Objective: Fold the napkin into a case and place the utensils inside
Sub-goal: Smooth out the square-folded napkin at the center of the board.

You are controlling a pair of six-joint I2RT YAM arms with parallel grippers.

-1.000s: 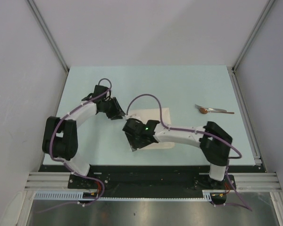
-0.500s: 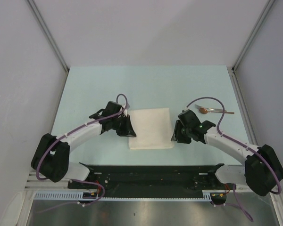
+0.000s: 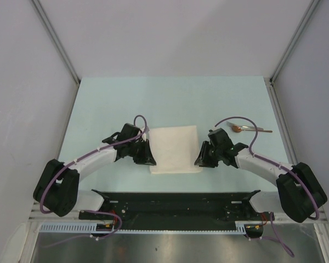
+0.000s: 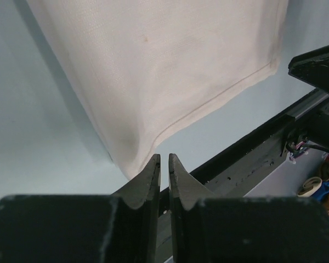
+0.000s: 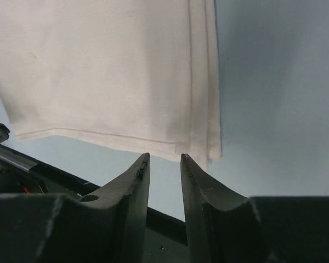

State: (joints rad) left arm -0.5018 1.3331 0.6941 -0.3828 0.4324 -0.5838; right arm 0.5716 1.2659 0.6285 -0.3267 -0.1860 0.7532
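L gripper (image 4: 164, 158): jaws all but closed, only a thin slit is seen and no cloth in it. Tips are set at the near-left corner of the napkin (image 4: 164, 71), just beside the hem; whether the corner is touched can't be told. R gripper (image 5: 164, 157): jaws are parted w/ a narrow gap, nothing is held. Tips are aimed at the near-right corner, where stacked hem lines are seen, so the cloth is judged to be already folded in layers on that side.

The napkin is laid flat on the table (image 3: 170, 98), about mid-table, between both grippers. The spoon (image 3: 251, 129) lies on the table well apart, to the far right past the R gripper, and is judged untouched.

Handling (judged): the napkin is thin, soft, light and limp. Sagging and sliding are expected if it is dragged, and the layers may separate. Hold is best taken at the corners/hem, pinched low against the table w/ all layers caught together. The spoon is stiff, slim, brown wood, best taken across the handle.
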